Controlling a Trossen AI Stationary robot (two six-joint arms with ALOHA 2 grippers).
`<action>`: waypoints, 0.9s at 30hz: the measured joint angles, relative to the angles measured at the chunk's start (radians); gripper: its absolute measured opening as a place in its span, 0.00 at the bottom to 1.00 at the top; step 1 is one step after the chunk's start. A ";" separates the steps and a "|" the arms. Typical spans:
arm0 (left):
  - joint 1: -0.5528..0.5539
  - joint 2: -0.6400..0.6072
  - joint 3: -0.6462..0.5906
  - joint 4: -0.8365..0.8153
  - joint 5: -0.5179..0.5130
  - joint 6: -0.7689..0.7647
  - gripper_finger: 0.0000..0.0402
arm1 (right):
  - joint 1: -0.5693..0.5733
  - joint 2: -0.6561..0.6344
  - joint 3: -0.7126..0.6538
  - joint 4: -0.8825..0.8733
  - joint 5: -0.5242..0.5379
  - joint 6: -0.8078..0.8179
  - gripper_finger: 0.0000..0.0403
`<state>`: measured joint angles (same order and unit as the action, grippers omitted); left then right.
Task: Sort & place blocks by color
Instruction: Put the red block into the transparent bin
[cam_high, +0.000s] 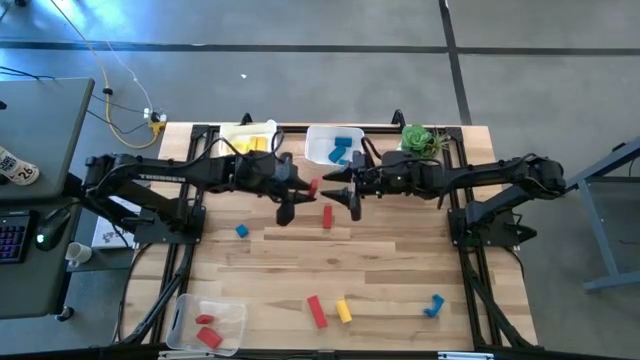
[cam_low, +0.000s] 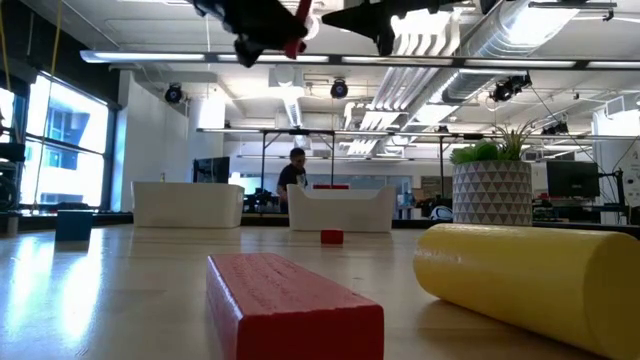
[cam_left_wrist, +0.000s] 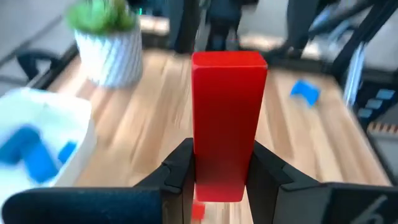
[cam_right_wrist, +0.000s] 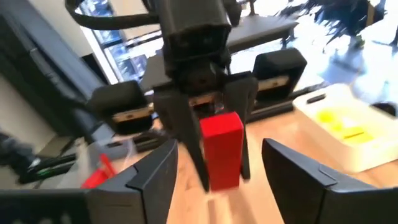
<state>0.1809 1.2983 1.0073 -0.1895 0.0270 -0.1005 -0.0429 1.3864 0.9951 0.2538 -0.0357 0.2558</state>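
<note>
Above the table's middle my two grippers face each other. My left gripper (cam_high: 303, 190) (cam_left_wrist: 221, 168) is shut on a red bar block (cam_left_wrist: 227, 118) (cam_high: 313, 187). My right gripper (cam_high: 345, 190) (cam_right_wrist: 227, 186) is open, its fingers standing on either side of that block's free end without touching it. On the table lie a red block (cam_high: 327, 216), a blue cube (cam_high: 241, 231), and near the front a red bar (cam_high: 316, 311), a yellow piece (cam_high: 343, 310) and a blue piece (cam_high: 433, 305). My left gripper pinches the red bar's two long sides near one end (cam_left_wrist: 217, 180) between its two fingers (cam_left_wrist: 179, 171). The fingers run across the upright bar, slanting a little downward from the table's left. The bar sticks up above the fingertips, lifted clear of the table.
At the far edge stand a white bin with yellow pieces (cam_high: 250, 140), a white bin with blue pieces (cam_high: 335, 145) and a potted plant (cam_high: 420, 138). A clear bin with red pieces (cam_high: 207, 325) sits at the front left. A person shows in the room beyond (cam_low: 292, 175).
</note>
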 joint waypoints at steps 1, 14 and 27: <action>-0.014 -0.008 0.000 -0.030 -0.010 -0.001 0.19 | 0.000 0.000 0.000 -0.012 -0.019 0.010 0.55; -0.248 -0.053 0.000 -0.385 -0.062 -0.247 0.20 | 0.056 -0.001 0.000 -0.267 -0.138 0.103 0.55; -0.525 -0.053 0.000 -0.595 -0.064 -0.584 0.21 | 0.163 0.000 0.000 -0.409 -0.085 0.177 0.55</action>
<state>-0.3446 1.2457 1.0077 -0.7849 -0.0370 -0.6843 0.1202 1.3860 0.9951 -0.1552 -0.1205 0.4331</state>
